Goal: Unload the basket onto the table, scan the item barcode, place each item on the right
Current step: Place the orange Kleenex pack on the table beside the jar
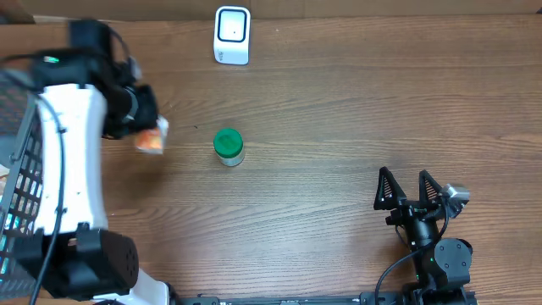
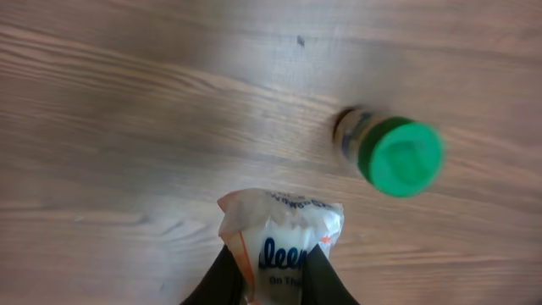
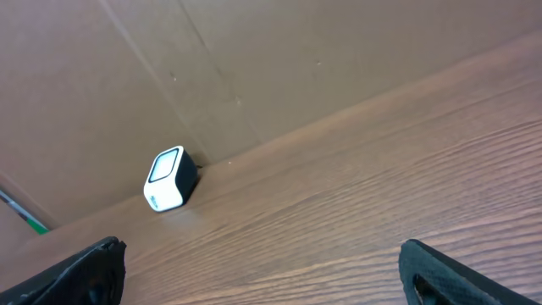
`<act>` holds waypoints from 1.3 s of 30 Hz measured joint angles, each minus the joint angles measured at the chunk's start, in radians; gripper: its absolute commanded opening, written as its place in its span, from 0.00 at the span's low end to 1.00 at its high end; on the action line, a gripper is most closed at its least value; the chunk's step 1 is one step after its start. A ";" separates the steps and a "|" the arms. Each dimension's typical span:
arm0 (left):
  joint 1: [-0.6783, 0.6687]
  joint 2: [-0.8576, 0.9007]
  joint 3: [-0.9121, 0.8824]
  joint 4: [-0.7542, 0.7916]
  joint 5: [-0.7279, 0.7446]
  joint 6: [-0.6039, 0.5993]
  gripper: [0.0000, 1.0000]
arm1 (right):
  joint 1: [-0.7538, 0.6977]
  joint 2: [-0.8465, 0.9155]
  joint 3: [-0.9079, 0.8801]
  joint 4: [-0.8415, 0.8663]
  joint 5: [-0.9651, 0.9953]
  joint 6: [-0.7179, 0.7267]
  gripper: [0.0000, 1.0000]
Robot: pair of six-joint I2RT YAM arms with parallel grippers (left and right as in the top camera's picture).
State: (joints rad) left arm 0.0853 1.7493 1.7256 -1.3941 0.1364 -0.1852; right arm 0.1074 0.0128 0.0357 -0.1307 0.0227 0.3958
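My left gripper [image 2: 271, 275] is shut on a small white and orange tissue packet [image 2: 284, 241] with blue lettering, held above the table; in the overhead view the packet [image 1: 152, 138] hangs at the left, beside the left gripper [image 1: 142, 127]. A green-lidded jar [image 1: 228, 146] stands upright just right of it, seen also in the left wrist view as the jar [image 2: 391, 152]. The white barcode scanner [image 1: 232, 35] stands at the table's far edge, and the right wrist view shows that scanner [image 3: 169, 180] against the back wall. My right gripper [image 1: 410, 188] rests open near the front right, nothing between its fingers.
A black wire basket [image 1: 19, 174] sits at the left table edge under the left arm. A brown cardboard wall [image 3: 254, 68] backs the table behind the scanner.
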 measured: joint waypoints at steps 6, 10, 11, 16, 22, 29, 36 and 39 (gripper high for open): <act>-0.074 0.003 -0.323 0.255 -0.007 -0.027 0.14 | 0.000 0.000 0.000 0.000 0.000 0.000 1.00; -0.105 0.003 -0.460 0.369 -0.007 -0.056 0.14 | 0.000 0.000 0.000 0.000 0.000 -0.001 1.00; -0.106 0.003 -0.481 0.389 -0.006 -0.063 0.15 | 0.000 0.000 0.000 0.000 0.000 0.000 1.00; -0.105 0.003 -0.518 0.421 -0.008 -0.089 0.63 | 0.000 0.000 0.000 0.000 0.000 0.000 1.00; -0.105 0.003 -0.515 0.416 -0.010 -0.101 1.00 | 0.000 0.000 0.000 0.000 0.000 0.000 1.00; -0.105 0.003 -0.272 0.222 -0.011 -0.099 1.00 | 0.000 0.000 0.000 0.000 0.000 0.000 1.00; -0.104 0.001 0.243 0.009 -0.011 -0.077 1.00 | 0.000 0.000 0.000 0.000 0.000 0.000 1.00; -0.096 0.001 0.473 -0.058 -0.010 -0.074 1.00 | 0.000 0.000 0.000 0.000 0.000 0.000 1.00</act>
State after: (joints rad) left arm -0.0105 1.7500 2.1990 -1.4521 0.1261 -0.2588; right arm 0.1074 0.0128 0.0357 -0.1307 0.0227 0.3954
